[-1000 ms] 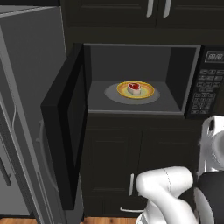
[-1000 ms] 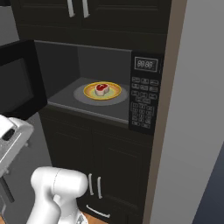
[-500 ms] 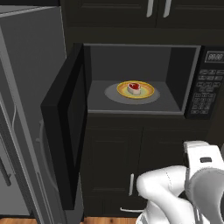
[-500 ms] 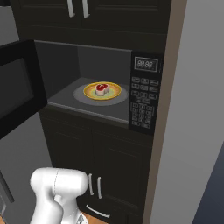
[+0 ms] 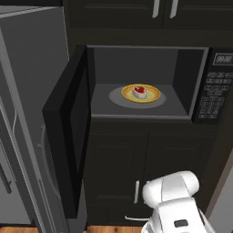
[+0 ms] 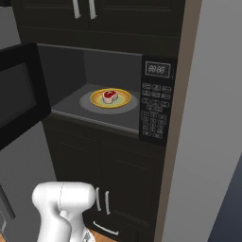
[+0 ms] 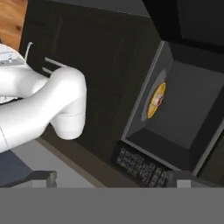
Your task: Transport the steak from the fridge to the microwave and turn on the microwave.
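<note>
**Steak parked in the microwave, door hanging open**

Inside the microwave, seen from the left base view, the steak is sitting on a yellow-orange plate, which is resting on the grey turntable. The microwave door is standing swung out to the left, beside the grey fridge. The keypad is showing at the right of the cavity.

From the right base view, the steak is lying at the middle of its plate, well inside the cavity, with the keypad and display just to the right of it. The door is jutting toward the camera on the left.

Through the hand view, rolled on its side, the gripper is showing its two tips spread as wide as they go, with nothing between them; it is hanging well back from the microwave, whose keypad is lying just beyond the tips. The plate is appearing edge-on.

Judging by its look, the steak is likely soft, light and a little slippery; taking the stiff plate by its rim would probably be surer than pinching the meat. With the steak delivered, the door's free edge seems the next thing to push.
</note>
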### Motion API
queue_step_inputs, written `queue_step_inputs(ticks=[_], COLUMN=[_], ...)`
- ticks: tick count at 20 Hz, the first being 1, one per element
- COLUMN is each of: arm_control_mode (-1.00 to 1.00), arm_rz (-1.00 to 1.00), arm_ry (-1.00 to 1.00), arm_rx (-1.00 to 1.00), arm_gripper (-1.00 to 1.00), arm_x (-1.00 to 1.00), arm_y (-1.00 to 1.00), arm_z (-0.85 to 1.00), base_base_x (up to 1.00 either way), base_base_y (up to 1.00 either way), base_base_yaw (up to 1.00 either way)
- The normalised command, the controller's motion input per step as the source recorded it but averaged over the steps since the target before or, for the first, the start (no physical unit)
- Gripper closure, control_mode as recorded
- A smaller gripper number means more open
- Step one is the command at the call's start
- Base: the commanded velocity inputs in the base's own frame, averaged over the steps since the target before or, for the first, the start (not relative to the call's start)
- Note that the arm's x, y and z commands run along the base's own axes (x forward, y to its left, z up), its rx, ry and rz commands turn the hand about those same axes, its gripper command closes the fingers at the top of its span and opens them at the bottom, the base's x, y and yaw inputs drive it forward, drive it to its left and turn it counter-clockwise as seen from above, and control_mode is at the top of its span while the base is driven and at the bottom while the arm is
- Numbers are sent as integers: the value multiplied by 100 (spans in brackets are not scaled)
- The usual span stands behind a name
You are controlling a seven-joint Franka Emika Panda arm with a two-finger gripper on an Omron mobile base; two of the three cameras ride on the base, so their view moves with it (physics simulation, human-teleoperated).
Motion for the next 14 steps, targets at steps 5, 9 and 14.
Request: queue_step_inputs(ticks=[5,9,14], arm_control_mode=[-100,-100,-100], arm_rz=[10,10,8], arm_ry=[-40,-38,-32], arm_rx=[-29,-29,-23], arm_gripper=[-100,-100,-100], arm_x=[-17,-14,-6], arm_y=[36,37,38], arm_z=[-33,-34,-32], base_base_x=[0,0,0], base_base_y=[0,0,0], base_base_yaw=[0,0,0])
